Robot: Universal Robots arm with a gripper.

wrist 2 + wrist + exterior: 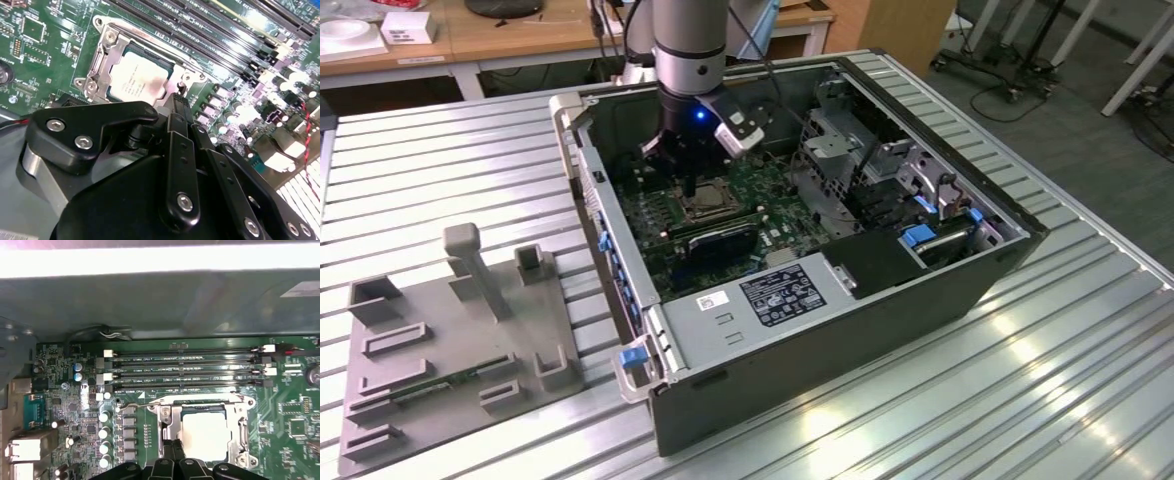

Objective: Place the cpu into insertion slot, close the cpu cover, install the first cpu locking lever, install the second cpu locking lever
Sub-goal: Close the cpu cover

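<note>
The cpu (134,80) (205,432), a pale silver square, lies flat in the insertion slot (707,202) on the green board. The silver cpu cover (102,57) (169,426) lies down around it, framing the chip through its window. A thin wire locking lever (137,404) runs along the slot's edge beside the memory slots. My gripper (688,186) (180,102) (173,444) hangs just over the slot's edge, its black fingers (176,130) pressed together and holding nothing. The tips stand close to a small metal hook at the cover's rim.
Long black memory slots (185,372) (225,35) run beside the slot. The open computer case (854,340) walls the board in; a silver-grey box with a white label (781,295) sits near its front. A grey fixture plate (447,345) lies on the table at the exterior view's left.
</note>
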